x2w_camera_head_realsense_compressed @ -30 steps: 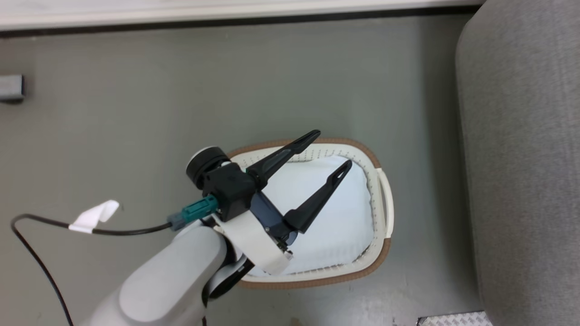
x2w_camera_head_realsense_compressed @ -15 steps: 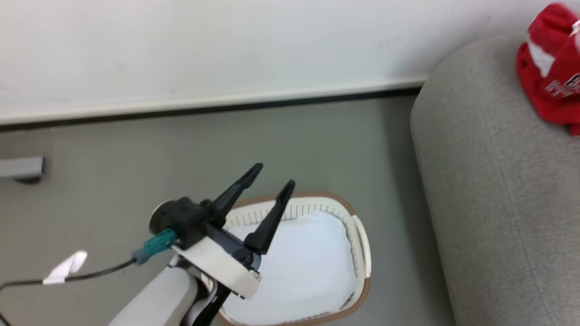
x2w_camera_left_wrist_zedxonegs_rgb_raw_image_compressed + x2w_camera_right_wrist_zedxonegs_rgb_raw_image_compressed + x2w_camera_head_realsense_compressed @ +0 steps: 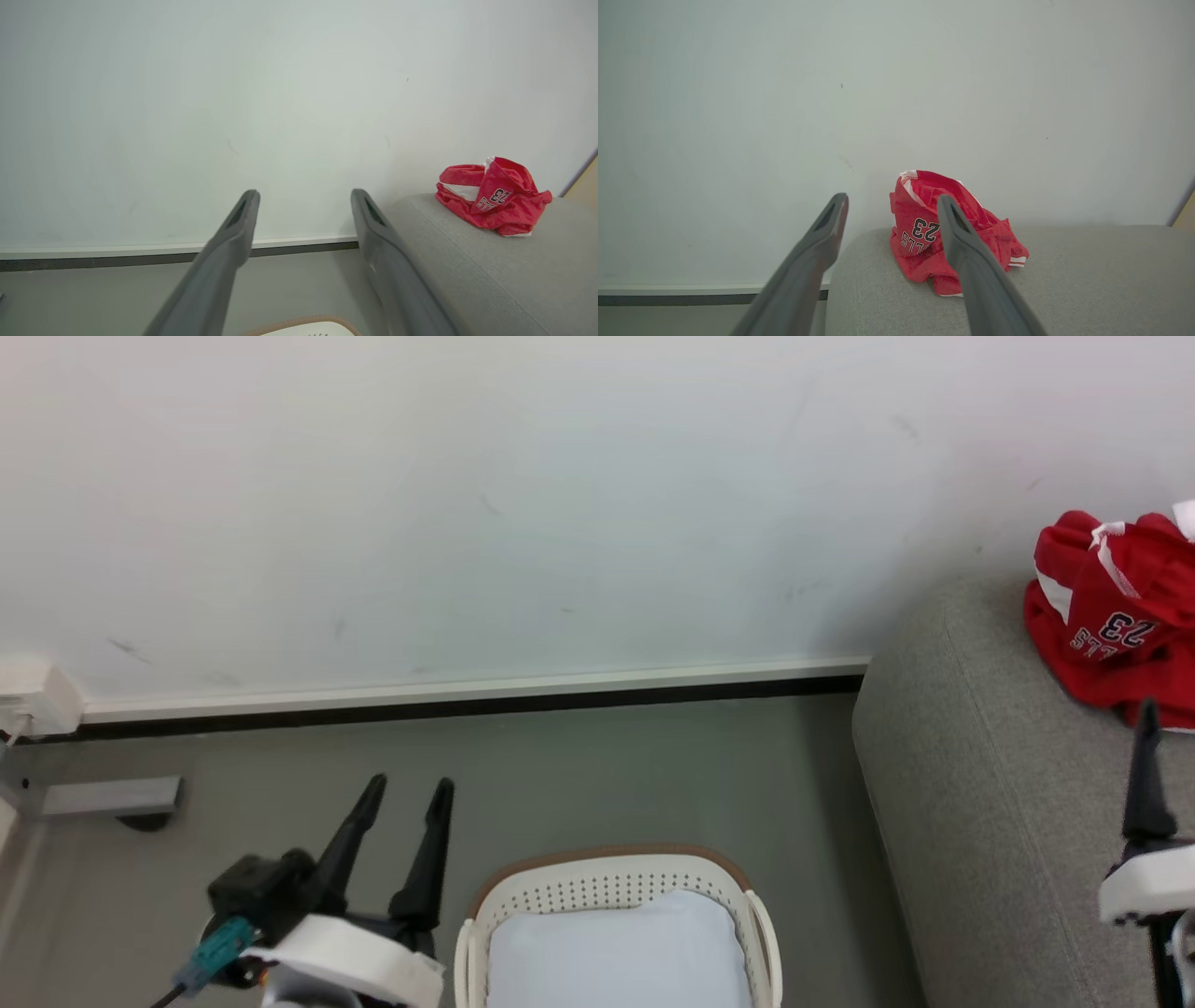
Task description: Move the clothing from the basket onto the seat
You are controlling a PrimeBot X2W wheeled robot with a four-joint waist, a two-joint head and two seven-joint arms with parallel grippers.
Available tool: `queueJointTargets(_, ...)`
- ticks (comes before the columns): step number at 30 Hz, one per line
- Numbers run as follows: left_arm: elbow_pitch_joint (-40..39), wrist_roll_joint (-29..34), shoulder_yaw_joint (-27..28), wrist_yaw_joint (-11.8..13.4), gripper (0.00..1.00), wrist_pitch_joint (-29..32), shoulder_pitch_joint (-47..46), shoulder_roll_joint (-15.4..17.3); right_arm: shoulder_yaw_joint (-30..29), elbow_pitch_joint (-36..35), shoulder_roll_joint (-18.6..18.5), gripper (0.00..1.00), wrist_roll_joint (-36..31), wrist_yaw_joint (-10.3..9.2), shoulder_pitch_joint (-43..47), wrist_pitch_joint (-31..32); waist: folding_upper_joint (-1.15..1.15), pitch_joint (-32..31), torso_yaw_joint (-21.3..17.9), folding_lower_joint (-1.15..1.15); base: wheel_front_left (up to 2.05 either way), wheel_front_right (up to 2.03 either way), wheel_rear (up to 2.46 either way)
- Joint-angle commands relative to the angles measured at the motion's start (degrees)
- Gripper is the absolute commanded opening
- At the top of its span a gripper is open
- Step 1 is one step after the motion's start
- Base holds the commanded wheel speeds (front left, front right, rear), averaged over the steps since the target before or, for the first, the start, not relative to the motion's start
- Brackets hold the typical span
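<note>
Jersey [image 3: 915, 233] lies crumpled on the sofa [image 3: 1087, 280], just ahead of the right gripper [image 3: 892, 199], whose jaws gape wide and empty; the left gripper [image 3: 304, 193] is likewise spread, holding nothing.

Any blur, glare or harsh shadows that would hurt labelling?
Head view: even, soft light, no glare; the crumpled red jersey with white trim reads sharp. Left wrist view: the left gripper's long dark fingers are soft, too near the lens. Right wrist view: its fingers likewise soft, jersey print legible.
</note>
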Motion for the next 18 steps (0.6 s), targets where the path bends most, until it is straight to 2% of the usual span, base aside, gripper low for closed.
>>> queueJointTargets(1,0.36,0.34,1.19,0.49,1.0,-0.03,1.98,-0.45,0.7,-0.85,0.67,1.0,0.37,-0.15,2.42,0.05,0.0,-1.89,1.22,0.02,0.0,0.0,0.0)
queueJointTargets(2,0.3,0.73,2.83,0.85,1.0,-0.03,3.13,-0.87,2.02,-1.99,0.94,1.0,0.5,-0.15,3.91,0.05,0.0,-2.28,1.34,0.02,0.0,0.0,0.0)
queueJointTargets(11,2.77,4.08,12.84,-0.94,1.0,-0.03,10.49,-3.51,11.95,-8.85,4.12,1.0,1.43,-0.15,15.33,0.05,0.0,-4.23,2.73,0.02,0.0,0.0,0.0)
queueJointTargets(18,5.23,8.2,18.0,-3.02,1.0,-0.03,12.24,-6.4,16.6,-8.59,4.29,1.0,4.86,-0.15,19.82,0.05,0.0,-4.94,3.23,0.02,0.0,0.0,0.0)
